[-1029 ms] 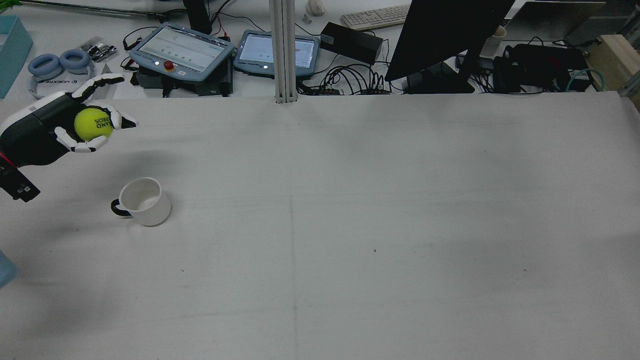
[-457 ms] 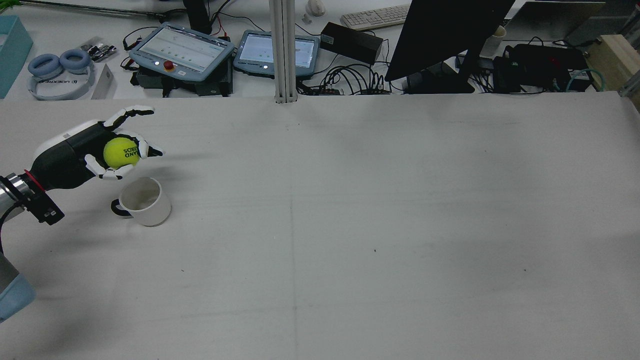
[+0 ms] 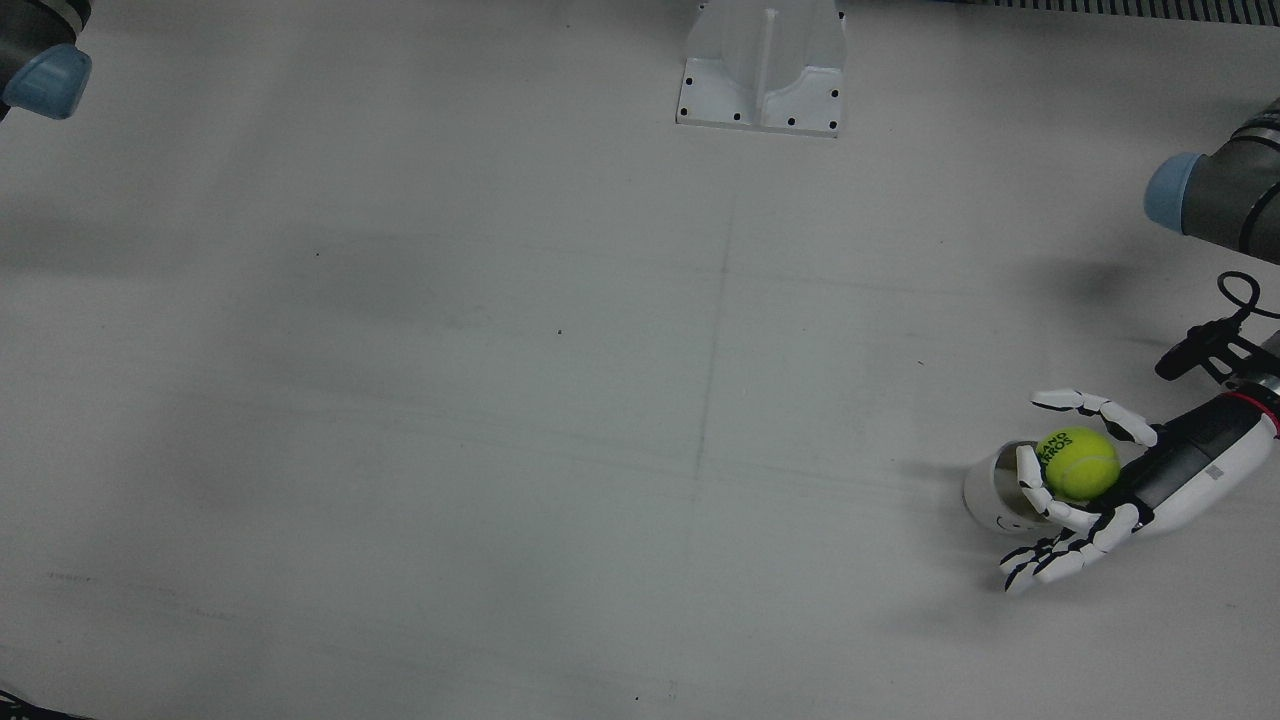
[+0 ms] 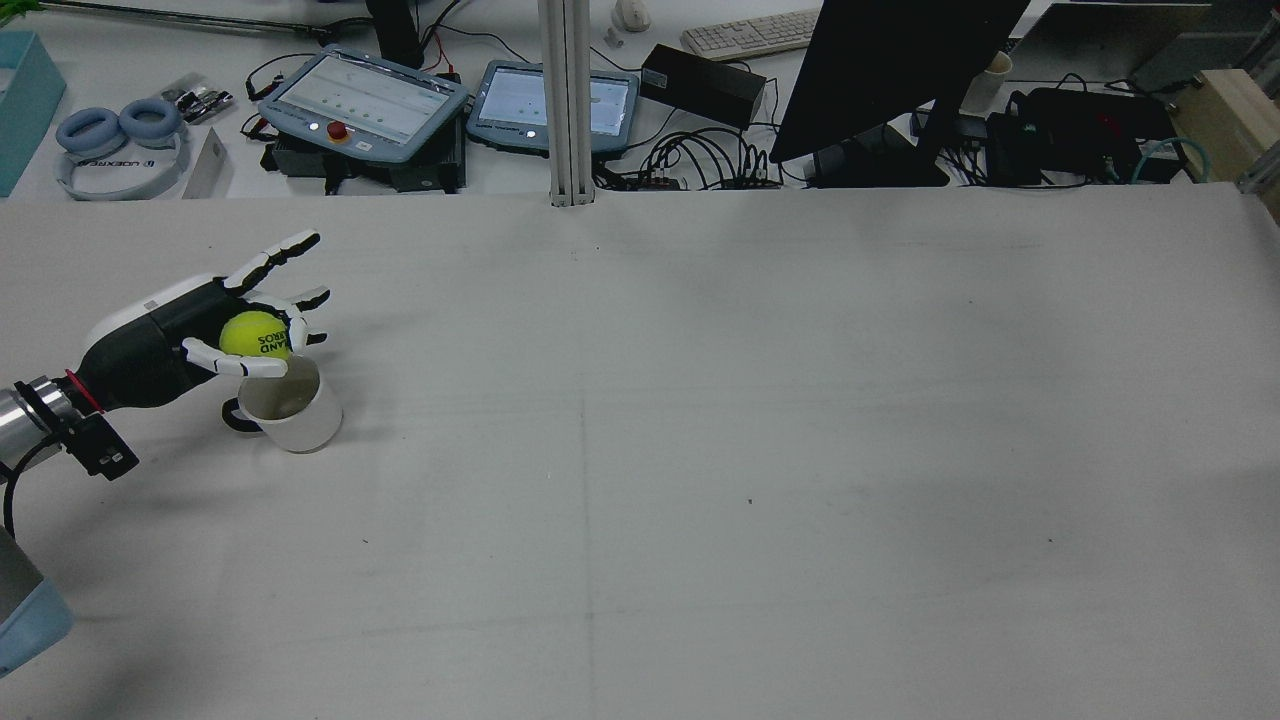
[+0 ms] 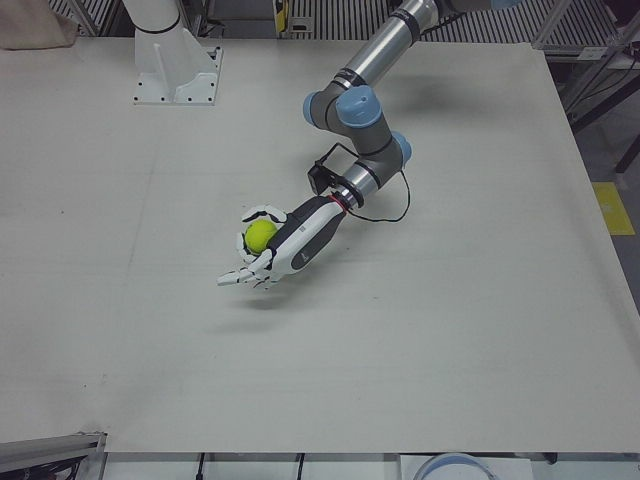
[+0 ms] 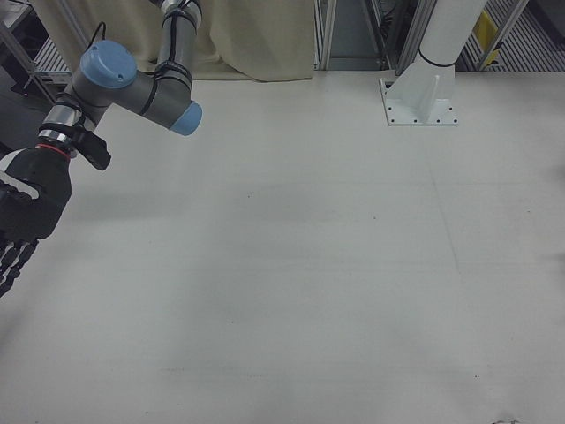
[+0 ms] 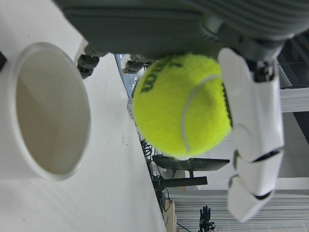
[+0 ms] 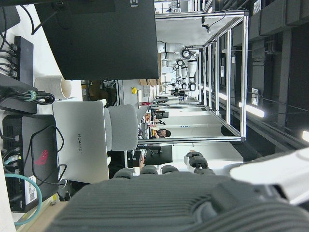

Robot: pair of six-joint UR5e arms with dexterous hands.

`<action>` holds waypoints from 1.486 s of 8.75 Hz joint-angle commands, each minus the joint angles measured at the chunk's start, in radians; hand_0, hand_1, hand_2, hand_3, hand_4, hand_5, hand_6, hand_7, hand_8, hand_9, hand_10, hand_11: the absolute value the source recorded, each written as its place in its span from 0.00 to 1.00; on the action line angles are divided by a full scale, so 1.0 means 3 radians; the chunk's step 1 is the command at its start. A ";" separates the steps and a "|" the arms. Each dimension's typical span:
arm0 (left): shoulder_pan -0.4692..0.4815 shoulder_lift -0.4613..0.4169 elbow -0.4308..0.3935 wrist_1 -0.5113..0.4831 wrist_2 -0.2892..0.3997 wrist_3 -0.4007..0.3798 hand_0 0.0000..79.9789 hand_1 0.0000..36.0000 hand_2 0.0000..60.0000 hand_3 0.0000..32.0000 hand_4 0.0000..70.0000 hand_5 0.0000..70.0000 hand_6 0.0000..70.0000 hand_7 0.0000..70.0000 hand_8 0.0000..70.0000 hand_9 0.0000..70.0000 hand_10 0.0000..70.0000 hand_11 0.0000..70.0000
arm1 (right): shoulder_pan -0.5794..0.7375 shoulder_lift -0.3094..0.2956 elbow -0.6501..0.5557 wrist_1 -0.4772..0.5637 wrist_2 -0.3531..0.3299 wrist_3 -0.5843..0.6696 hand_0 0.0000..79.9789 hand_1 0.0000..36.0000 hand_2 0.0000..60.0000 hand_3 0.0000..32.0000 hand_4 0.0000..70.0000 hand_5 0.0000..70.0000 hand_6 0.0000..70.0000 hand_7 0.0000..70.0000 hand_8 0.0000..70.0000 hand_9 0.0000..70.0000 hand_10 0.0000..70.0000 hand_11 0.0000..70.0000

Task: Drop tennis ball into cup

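Note:
A yellow-green tennis ball (image 4: pixel 254 335) sits in my left hand (image 4: pixel 170 340), held between the thumb and the palm, with the other fingers stretched out past it. The ball hangs just above the near rim of a white cup (image 4: pixel 298 412) with a dark handle, standing upright on the table. The front view shows the ball (image 3: pixel 1078 464) and hand (image 3: pixel 1150 480) partly over the cup (image 3: pixel 988 495). The left hand view shows the ball (image 7: pixel 181 106) beside the empty cup mouth (image 7: pixel 46 111). My right hand (image 6: pixel 25 212) hangs at the table's edge, fingers straight, holding nothing.
The white table (image 4: pixel 700 450) stretches wide to the right of the cup. A white post base (image 3: pixel 762 70) stands at the table's robot-side edge. Beyond the far edge are tablets (image 4: pixel 365 100), a monitor (image 4: pixel 890 70) and cables. My left arm's elbow (image 3: pixel 1195 195) hangs over the table's side.
My left hand has carried the ball right and down from the table's far left corner to just over the cup. Its outer fingers have spread wider. The cup has not moved.

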 commanded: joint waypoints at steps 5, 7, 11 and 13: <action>0.0016 0.0047 -0.0004 -0.0071 -0.0003 -0.0003 0.59 0.50 0.27 1.00 0.00 0.08 0.00 0.11 0.01 0.00 0.01 0.05 | 0.0000 0.0000 0.0004 0.0000 0.0000 0.0000 0.00 0.00 0.00 0.00 0.00 0.00 0.00 0.00 0.00 0.00 0.00 0.00; -0.0020 0.0057 -0.0009 -0.0071 -0.0003 -0.0044 0.58 0.43 0.28 1.00 0.00 0.09 0.10 0.08 0.02 0.00 0.00 0.02 | 0.0000 0.0000 0.0004 0.0000 0.0000 0.0000 0.00 0.00 0.00 0.00 0.00 0.00 0.00 0.00 0.00 0.00 0.00 0.00; -0.1444 0.0037 0.0088 0.0240 0.0109 -0.0243 0.61 0.57 0.38 1.00 0.00 0.12 0.16 0.09 0.04 0.00 0.01 0.05 | 0.0000 0.0000 -0.0001 0.0000 0.0000 0.0000 0.00 0.00 0.00 0.00 0.00 0.00 0.00 0.00 0.00 0.00 0.00 0.00; -0.1768 0.0037 0.0216 0.0246 0.0135 -0.0233 0.62 0.60 0.45 0.90 0.00 0.15 0.27 0.10 0.06 0.00 0.01 0.04 | 0.0000 0.0000 -0.0001 0.0000 0.0000 0.0000 0.00 0.00 0.00 0.00 0.00 0.00 0.00 0.00 0.00 0.00 0.00 0.00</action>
